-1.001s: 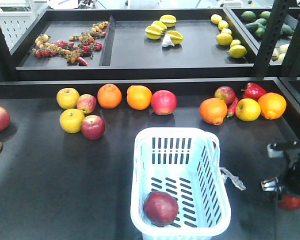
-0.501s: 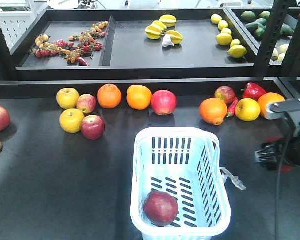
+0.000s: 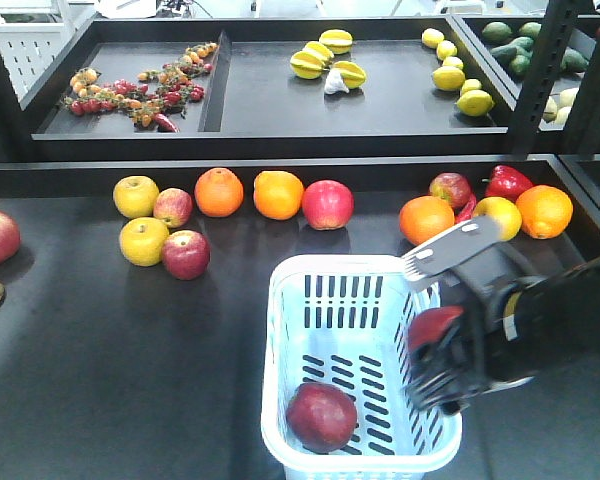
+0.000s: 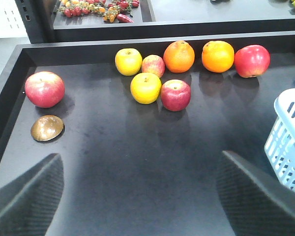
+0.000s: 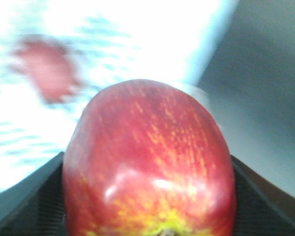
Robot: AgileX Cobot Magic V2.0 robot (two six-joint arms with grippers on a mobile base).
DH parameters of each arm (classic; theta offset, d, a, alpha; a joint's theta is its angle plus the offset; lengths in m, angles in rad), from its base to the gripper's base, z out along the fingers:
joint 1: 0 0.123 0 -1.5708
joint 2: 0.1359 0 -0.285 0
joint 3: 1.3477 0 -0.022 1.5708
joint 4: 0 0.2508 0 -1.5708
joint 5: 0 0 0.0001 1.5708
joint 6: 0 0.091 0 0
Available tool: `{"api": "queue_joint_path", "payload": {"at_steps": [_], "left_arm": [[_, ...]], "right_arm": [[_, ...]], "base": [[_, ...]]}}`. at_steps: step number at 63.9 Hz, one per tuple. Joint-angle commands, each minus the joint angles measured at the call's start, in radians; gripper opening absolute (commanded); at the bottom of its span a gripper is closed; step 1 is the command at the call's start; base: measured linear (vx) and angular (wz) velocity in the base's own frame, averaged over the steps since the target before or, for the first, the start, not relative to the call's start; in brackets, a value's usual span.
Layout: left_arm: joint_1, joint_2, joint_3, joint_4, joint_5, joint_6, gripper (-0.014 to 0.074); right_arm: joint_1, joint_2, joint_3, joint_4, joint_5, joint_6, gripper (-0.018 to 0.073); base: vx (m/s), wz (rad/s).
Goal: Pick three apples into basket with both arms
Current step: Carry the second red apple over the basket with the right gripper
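Observation:
The light-blue basket point(image 3: 345, 264) stands at the table's front centre, and its corner shows in the left wrist view point(image 4: 286, 142). One dark red apple point(image 3: 321, 416) lies on its slotted bottom. My right gripper point(image 3: 438, 345) hangs over the basket's right side, shut on a second red apple point(image 3: 432, 322) with a yellowish blush point(image 5: 150, 162). More red apples point(image 3: 185, 254) point(image 3: 327, 204) lie on the table behind the basket. In the left wrist view my left gripper point(image 4: 142, 196) is open above bare table, with a red apple point(image 4: 175, 94) ahead of it.
Oranges point(image 3: 278, 194), yellow apples point(image 3: 143, 240) and a red pepper point(image 3: 506, 181) line the table's back. A big red apple point(image 4: 44, 89) and a brown disc point(image 4: 46, 127) sit near the left wall. A raised shelf point(image 3: 280, 100) holds small fruit.
My right arm has swung from the table's right edge leftward and now holds the apple over the basket's right side. Nothing else has moved.

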Motion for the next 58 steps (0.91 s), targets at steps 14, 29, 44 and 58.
{"api": "queue_joint_path", "payload": {"at_steps": [14,29,44,58], "left_arm": [[0.001,0.005,-0.024,0.015,-0.054,-0.013,0.0593],[0.001,0.005,-0.024,0.015,-0.054,-0.013,0.0593],[0.001,0.005,-0.024,0.015,-0.054,-0.013,0.0593],[0.001,0.005,-0.024,0.015,-0.054,-0.013,0.0593]], "right_arm": [[0.084,0.107,-0.025,-0.012,-0.211,-0.011,0.0329],[0.084,0.167,-0.025,-0.010,-0.213,-0.004,0.0580],[0.084,0.165,-0.025,-0.011,-0.218,-0.004,0.0719],[0.082,0.147,-0.028,-0.036,-0.158,0.032,0.0697]], "base": [[0.00,0.00],[0.00,0.00],[0.00,0.00],[0.00,0.00]]}}
